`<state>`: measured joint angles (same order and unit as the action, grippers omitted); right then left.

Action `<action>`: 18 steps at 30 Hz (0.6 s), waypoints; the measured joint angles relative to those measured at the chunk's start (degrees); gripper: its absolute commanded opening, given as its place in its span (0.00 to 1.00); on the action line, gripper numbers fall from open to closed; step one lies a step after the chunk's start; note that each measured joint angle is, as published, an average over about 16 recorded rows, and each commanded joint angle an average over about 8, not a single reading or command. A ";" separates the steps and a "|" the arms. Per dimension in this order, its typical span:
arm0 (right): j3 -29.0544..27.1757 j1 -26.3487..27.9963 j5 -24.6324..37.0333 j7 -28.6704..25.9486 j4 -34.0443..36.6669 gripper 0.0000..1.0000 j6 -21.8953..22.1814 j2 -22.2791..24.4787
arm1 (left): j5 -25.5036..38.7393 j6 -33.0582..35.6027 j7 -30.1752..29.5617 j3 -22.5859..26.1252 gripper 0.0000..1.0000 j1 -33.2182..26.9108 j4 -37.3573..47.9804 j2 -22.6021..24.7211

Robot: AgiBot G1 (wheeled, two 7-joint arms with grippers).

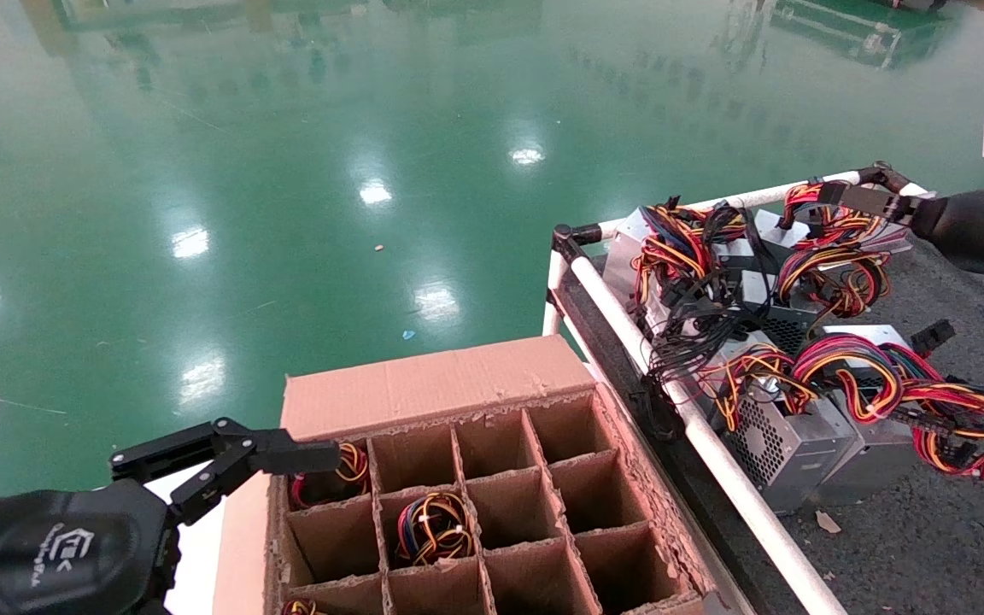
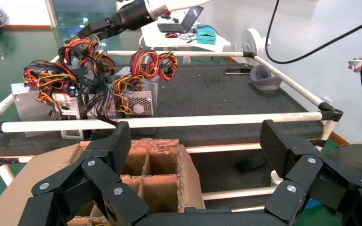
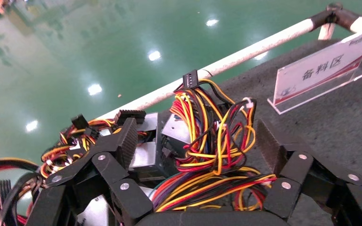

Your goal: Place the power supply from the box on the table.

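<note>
A power supply (image 3: 176, 128), a silver case with a looped bundle of red, yellow and black wires (image 1: 834, 256), lies at the far corner of the table (image 1: 953, 530). My right gripper (image 3: 198, 136) hangs open just over it, and the wires lie between the spread fingers (image 3: 127, 141). In the head view that gripper (image 1: 842, 195) is at the far rail. The brown box (image 1: 424, 384) holds more wire bundles (image 1: 434, 528) in its cells. At the box's far left corner my left gripper (image 1: 236, 453) is open and holds nothing, with one finger (image 2: 120, 143) over the cells.
Several other power supplies crowd the table's near corner, among them a mesh-sided unit (image 1: 765, 436). A white pipe rail (image 1: 714, 444) runs between box and table. A small white sign (image 3: 323, 75) stands on the felt. A grey object (image 2: 264, 77) lies at the table's far end.
</note>
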<state>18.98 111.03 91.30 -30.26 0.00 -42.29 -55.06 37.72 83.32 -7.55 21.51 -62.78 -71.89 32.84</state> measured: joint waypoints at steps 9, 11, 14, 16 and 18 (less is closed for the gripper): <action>0.48 1.97 0.68 0.18 -1.23 1.00 -2.83 0.92 | 0.00 0.00 0.00 0.00 1.00 0.00 0.00 0.00; 0.33 2.29 0.45 0.02 -1.47 1.00 -3.20 1.01 | 0.00 0.00 0.00 0.00 1.00 0.00 0.00 0.00; -0.01 2.63 -0.12 -0.23 -1.93 1.00 -3.51 1.03 | -0.01 -0.01 0.00 0.00 1.00 0.01 0.01 -0.01; -0.27 2.65 -0.63 -0.34 -2.35 1.00 -3.64 1.01 | -0.01 -0.01 0.00 0.00 1.00 0.01 0.01 -0.01; -0.50 2.38 -1.28 -0.33 -2.99 1.00 -3.84 1.05 | -0.01 -0.01 0.00 0.00 1.00 0.01 0.01 -0.01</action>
<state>18.48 113.41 90.02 -30.59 -2.99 -46.14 -54.01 37.71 83.31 -7.54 21.51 -62.77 -71.88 32.84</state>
